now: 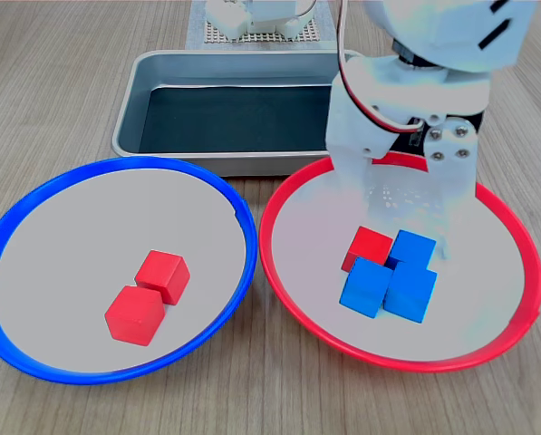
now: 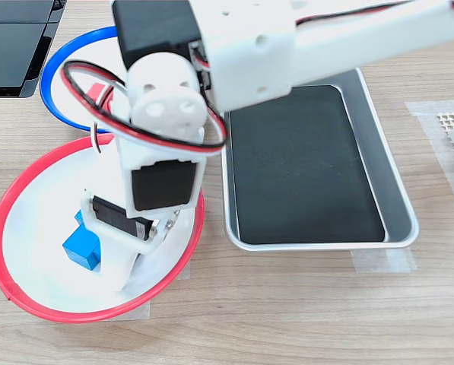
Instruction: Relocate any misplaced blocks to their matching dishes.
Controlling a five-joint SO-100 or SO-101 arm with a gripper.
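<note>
Two red blocks (image 1: pixel 149 294) sat in the blue-rimmed dish (image 1: pixel 34 217); three blue blocks (image 1: pixel 392 276) (plus one red) crowded the red-rimmed dish (image 1: pixel 288 195), where the claw (image 1: pixel 406 195) hovered, its grip indiscernible.

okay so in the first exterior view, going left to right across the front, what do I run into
Blue-rimmed dish → two red blocks lying on it → red-rimmed dish → one red block → three blue blocks clustered against it, with the gripper lowered over that cluster.
</note>
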